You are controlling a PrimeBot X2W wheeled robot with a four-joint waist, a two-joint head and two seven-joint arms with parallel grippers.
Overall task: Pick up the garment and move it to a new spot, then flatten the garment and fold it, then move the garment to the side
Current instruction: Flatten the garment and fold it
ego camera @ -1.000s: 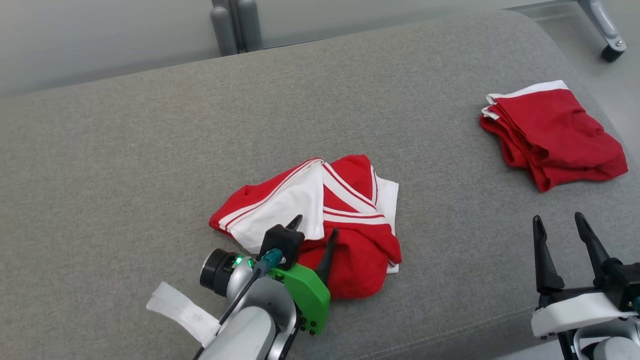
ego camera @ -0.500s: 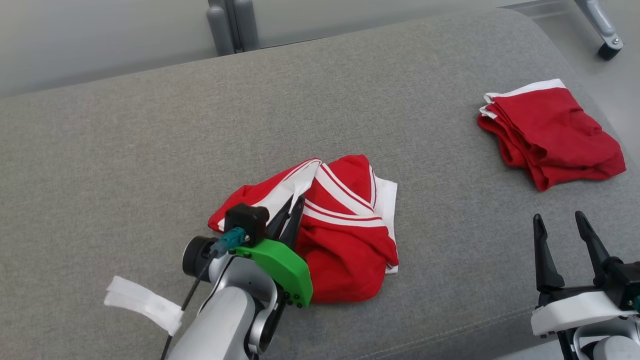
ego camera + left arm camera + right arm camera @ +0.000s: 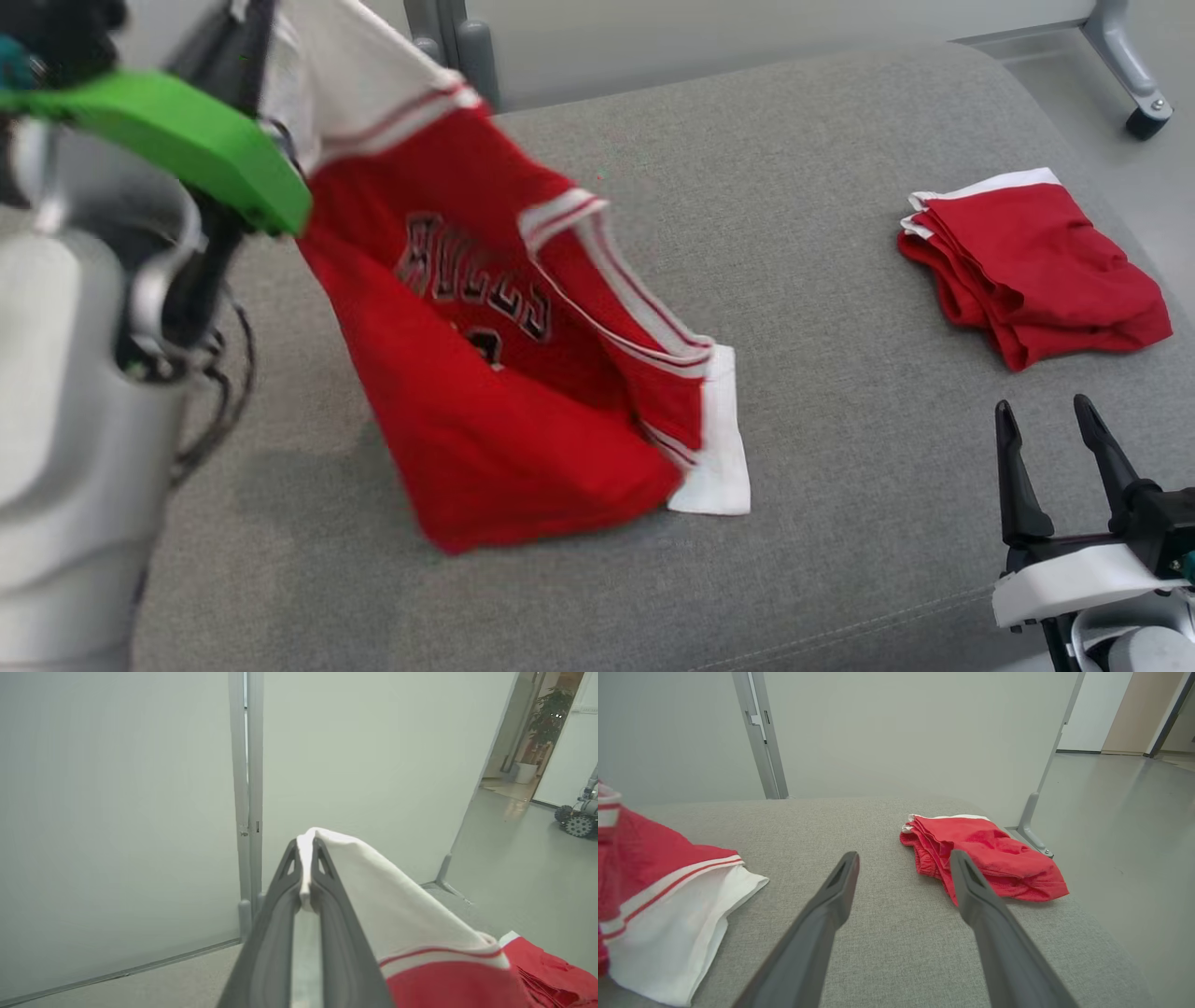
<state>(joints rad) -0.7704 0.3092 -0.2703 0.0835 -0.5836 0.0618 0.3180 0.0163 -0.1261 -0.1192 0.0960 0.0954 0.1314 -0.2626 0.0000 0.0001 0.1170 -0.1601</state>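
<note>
Hoisted the red basketball jersey (image 3: pixel 485 373) up off the grey cushion (image 3: pixel 840 168) since a second ago, when it lay crumpled beneath the left gripper (image 3: pixel 306 843). Now pinches a white edge of the jersey tight between that gripper's closed fingers, right at the tips. Lets the rest hang down and away to the gripper's right, with black lettering reading backwards across the red body. Leaves the lower hem and a white panel resting on the cushion, well below the grip. Holds the right gripper (image 3: pixel 1042 408) spread wide and empty, low over the cushion's near edge, where it was a second ago. Has the folded red shorts (image 3: pixel 1032 266) lying ahead of the right gripper's fingertips and a little to their right, apart from them. Has the jersey's white panel off to that gripper's left.
</note>
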